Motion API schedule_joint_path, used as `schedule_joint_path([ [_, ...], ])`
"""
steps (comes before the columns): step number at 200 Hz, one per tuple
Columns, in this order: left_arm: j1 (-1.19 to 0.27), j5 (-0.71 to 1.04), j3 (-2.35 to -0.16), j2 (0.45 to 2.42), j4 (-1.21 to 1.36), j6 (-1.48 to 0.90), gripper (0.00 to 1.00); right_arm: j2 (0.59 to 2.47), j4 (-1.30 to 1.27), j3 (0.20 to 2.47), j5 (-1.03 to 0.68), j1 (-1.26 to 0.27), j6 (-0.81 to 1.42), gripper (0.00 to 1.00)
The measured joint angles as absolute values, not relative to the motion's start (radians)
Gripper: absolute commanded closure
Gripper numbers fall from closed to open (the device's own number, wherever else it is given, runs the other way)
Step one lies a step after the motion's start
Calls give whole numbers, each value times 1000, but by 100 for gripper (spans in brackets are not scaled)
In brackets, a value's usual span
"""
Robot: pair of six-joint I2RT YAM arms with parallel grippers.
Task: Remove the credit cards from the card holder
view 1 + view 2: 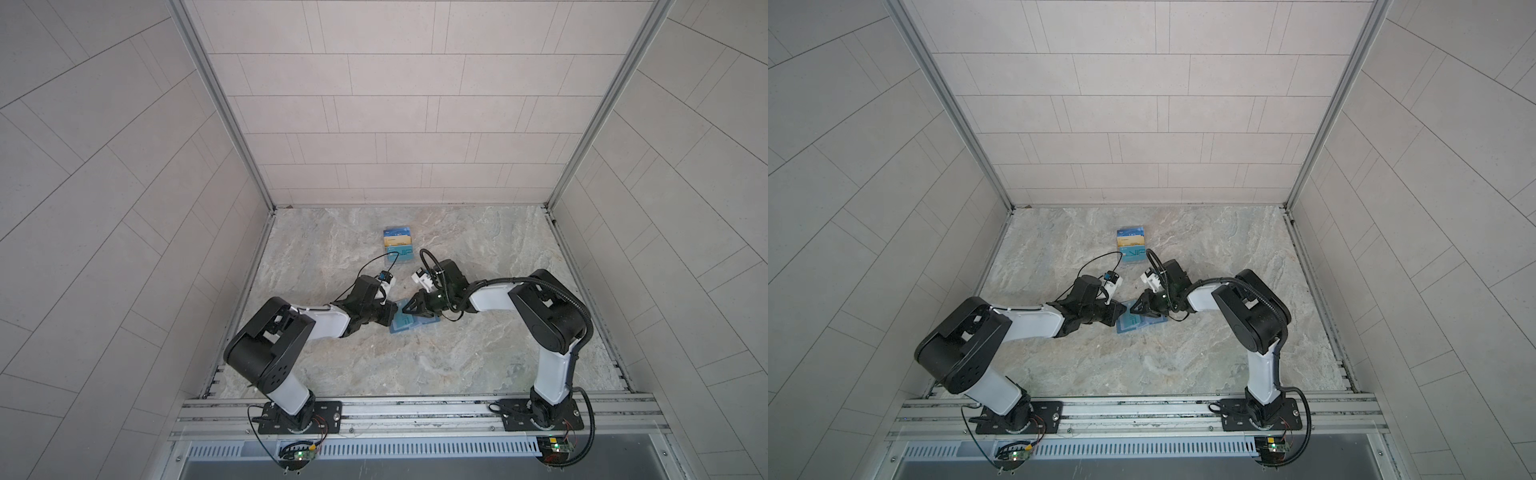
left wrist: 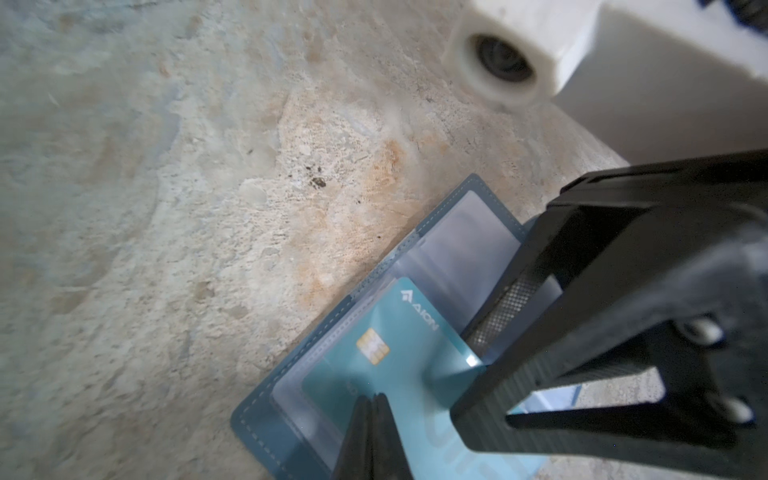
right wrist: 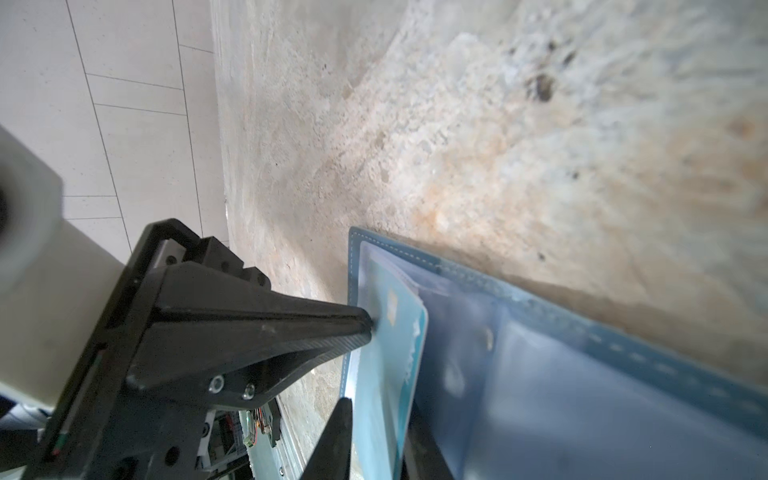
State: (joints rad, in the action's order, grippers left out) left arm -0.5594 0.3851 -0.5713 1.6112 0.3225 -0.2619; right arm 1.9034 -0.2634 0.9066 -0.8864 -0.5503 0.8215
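Extraction step: open teal-blue leather card holder (image 2: 257,419) lies on marble table (image 2: 166,208). Closed left pincer (image 2: 372,409) pins it; right pincer (image 3: 380,409), nearly closed, nips teal plastic credit card (image 2: 399,332). Next, likely: slide card clear of sleeve.

So everything sits on a marbled grey-beige stone tabletop (image 1: 415,365) with some rusty orange patches and a few dark specks. Only two things lie right on it. One is the teal card holder (image 1: 426,326), flat and spread open, clear sleeves facing up. The other sits past the holder toward the back wall, well apart from it, and looks like a small clear stand (image 1: 399,245) of cards.
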Motion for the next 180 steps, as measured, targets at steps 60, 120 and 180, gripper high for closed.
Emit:
schedule_joint_path([
  [60,-559,377,-569,1615,319,-262,100,1901,-442,846,-919,-527,935,78],
  [120,-559,377,-569,1616,319,-262,100,1901,-514,826,-936,-516,977,79],
  [180,-559,377,-569,1616,319,-262,100,1892,-495,826,-935,-509,963,80],
])
